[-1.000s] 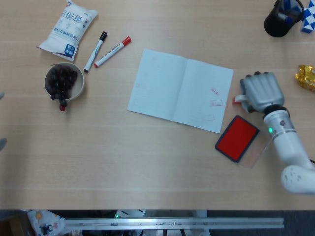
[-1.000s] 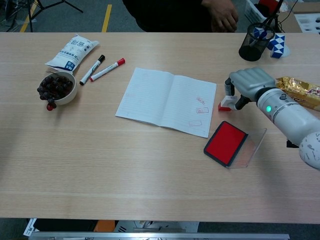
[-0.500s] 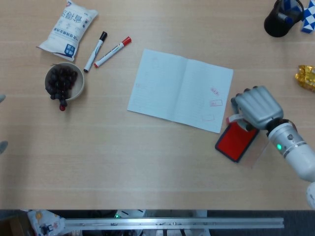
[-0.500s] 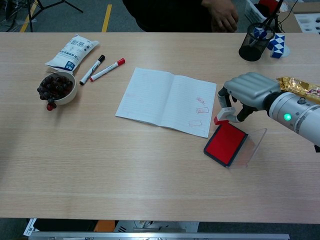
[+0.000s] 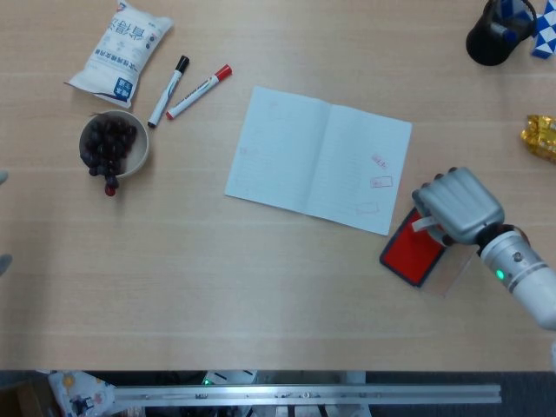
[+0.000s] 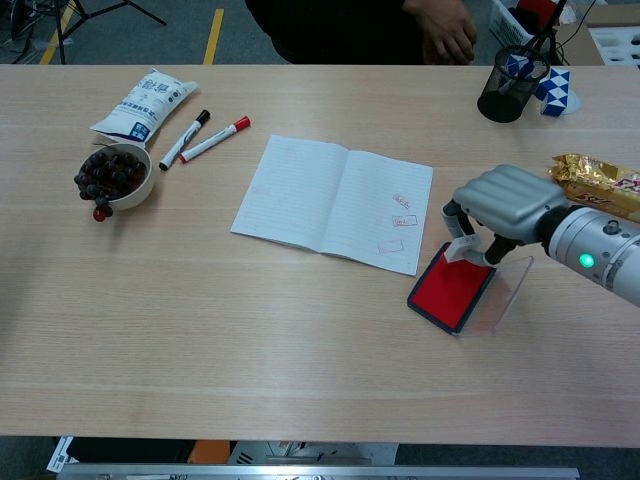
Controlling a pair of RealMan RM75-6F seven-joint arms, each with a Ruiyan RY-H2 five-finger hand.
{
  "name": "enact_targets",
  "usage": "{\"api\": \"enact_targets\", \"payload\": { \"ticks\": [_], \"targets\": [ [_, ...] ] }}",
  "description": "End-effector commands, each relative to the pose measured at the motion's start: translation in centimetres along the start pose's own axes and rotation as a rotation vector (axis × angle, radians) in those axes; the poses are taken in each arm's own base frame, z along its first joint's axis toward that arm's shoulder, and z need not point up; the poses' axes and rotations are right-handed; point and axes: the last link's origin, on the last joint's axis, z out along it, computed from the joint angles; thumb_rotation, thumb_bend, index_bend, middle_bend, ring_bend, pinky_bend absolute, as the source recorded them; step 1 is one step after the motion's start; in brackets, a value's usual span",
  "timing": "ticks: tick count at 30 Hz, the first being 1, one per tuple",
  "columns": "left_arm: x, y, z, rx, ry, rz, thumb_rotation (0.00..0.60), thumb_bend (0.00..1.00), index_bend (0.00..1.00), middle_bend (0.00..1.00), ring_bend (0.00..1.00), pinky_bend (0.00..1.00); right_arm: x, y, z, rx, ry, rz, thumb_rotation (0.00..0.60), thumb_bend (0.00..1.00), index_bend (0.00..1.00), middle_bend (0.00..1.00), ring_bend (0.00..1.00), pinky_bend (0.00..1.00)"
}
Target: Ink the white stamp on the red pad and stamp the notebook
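I have the right hand [image 6: 505, 205] at the right side of the frame, fingers curled down around the white stamp [image 6: 462, 249], which I am holding on the upper end of the red pad [image 6: 450, 285]. In the head view the same hand [image 5: 459, 207] covers most of the stamp [image 5: 425, 224], and only a small white piece shows at its lower left edge, over the pad [image 5: 413, 252]. I cannot tell from either view whether the stamp face is pressed flat on the ink or just touching it. The pad's clear lid [image 6: 503, 290] lies open to the right of the red surface, on the worktop [image 6: 300, 340].

The notebook [image 6: 335, 201] lies open in the middle of the frame, just left of the pad, its lower right corner close to the pad's upper corner. Its right page carries three small red stamp marks [image 6: 398, 217] near the outer edge, one above the other.

Only the fingertips of my left hand are visible, at the left edge of the head view.

At the upper left of the chest view I see a white packet [image 6: 144, 103], and just right of it a black-capped marker [image 6: 183, 139] and a red-capped marker [image 6: 214, 139] lying side by side at an angle. Below them stands a bowl [image 6: 113, 177] of dark fruit. At the upper right there is a black mesh pen cup [image 6: 506, 88] with a blue and white puzzle toy [image 6: 555, 88] beside it, and a gold wrapper [image 6: 598, 183] lies at the right edge, just behind my right hand's wrist.
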Motion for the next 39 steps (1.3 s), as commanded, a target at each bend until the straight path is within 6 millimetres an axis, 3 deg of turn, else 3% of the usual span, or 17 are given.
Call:
{"api": "enact_targets", "payload": {
  "ticks": [1, 39],
  "targets": [
    [-0.1, 0.0, 0.0, 0.001, -0.007, 0.001, 0.600, 0.12, 0.13, 0.18, 0.20, 0.12, -0.4, 0.1, 0.0, -0.002, -0.010, -0.013, 0.600, 0.42, 0.71, 0.57, 0.48, 0.47],
    [-0.5, -0.2, -0.2, 0.011, -0.026, -0.002, 0.600, 0.12, 0.13, 0.17, 0.20, 0.12, -2.6, -0.1, 0.6, -0.008, -0.019, -0.072, 0.600, 0.42, 0.73, 0.58, 0.49, 0.47]
  ]
}}
